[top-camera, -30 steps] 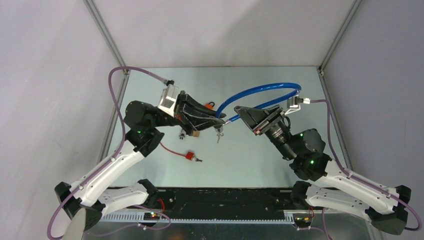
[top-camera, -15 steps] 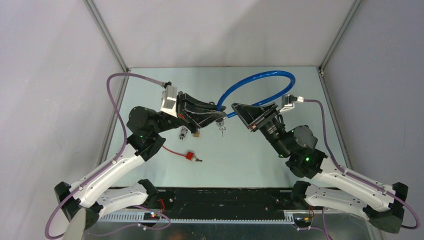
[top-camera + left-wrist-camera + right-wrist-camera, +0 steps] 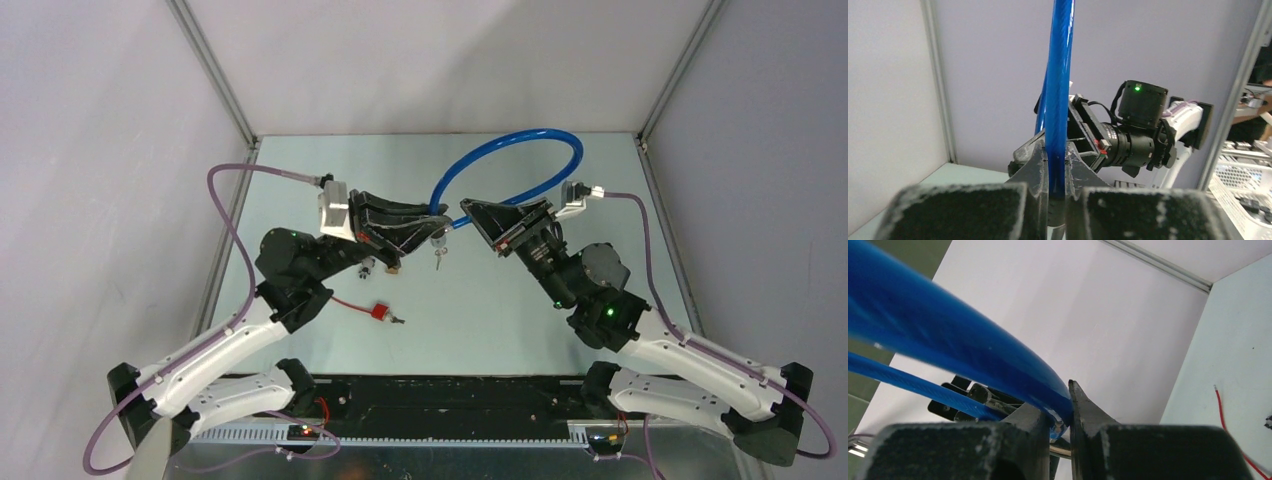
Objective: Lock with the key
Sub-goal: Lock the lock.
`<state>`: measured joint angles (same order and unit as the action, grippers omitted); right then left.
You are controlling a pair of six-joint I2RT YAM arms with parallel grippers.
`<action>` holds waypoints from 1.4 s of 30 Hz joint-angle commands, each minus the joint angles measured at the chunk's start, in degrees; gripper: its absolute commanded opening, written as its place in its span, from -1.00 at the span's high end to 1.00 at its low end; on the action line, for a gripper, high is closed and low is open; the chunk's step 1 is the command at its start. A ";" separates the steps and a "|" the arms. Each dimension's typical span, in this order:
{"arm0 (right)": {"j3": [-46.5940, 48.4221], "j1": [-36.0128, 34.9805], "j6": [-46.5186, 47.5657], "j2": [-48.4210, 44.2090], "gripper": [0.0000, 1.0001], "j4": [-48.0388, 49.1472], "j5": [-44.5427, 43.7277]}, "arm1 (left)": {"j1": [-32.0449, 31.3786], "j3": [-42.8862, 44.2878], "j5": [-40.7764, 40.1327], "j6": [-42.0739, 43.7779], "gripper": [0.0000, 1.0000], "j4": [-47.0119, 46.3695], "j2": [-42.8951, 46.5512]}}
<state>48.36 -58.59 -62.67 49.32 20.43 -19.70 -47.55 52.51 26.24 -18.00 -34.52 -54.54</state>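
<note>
A blue cable lock (image 3: 520,150) arches in the air between my two grippers. My left gripper (image 3: 436,228) is shut on one end of the cable; in the left wrist view the gripper (image 3: 1057,149) has the blue cable (image 3: 1060,75) rising straight up between its fingers. A small bunch of keys (image 3: 438,256) hangs just below that end. My right gripper (image 3: 468,212) is shut on the cable's other end, a short gap from the left one. In the right wrist view the gripper (image 3: 1059,410) clamps the cable (image 3: 948,335) near its metal tip.
On the table (image 3: 500,300) under the left arm lie a red wire with a red connector (image 3: 380,313), a small metal cylinder (image 3: 367,266) and a small brown piece (image 3: 390,266). Frame posts and grey walls close in the back and both sides.
Both grippers have moved slightly toward the back with the cable ends. The blue loop has swung left. The keys still hang under the left gripper.
</note>
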 commanded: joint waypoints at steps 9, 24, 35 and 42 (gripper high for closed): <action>1.56 7.61 3.04 -0.28 0.46 -0.79 22.86 | -0.11 -2.50 -7.24 0.69 1.00 -13.96 2.80; 0.00 10.21 16.09 -4.99 -0.29 1.94 31.17 | -0.12 -1.45 -2.69 0.27 1.00 -16.88 2.92; -1.31 15.51 34.39 -4.82 -0.29 2.40 54.67 | -0.10 2.04 0.95 -7.20 1.00 -17.95 3.87; -2.48 18.90 24.34 1.59 -0.32 19.01 61.68 | -0.11 2.40 3.62 -13.56 1.00 -23.25 3.56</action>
<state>45.91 -40.14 -34.41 47.75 27.49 34.96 -47.86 52.03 28.38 -27.07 -49.76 -52.10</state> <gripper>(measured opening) 0.629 0.073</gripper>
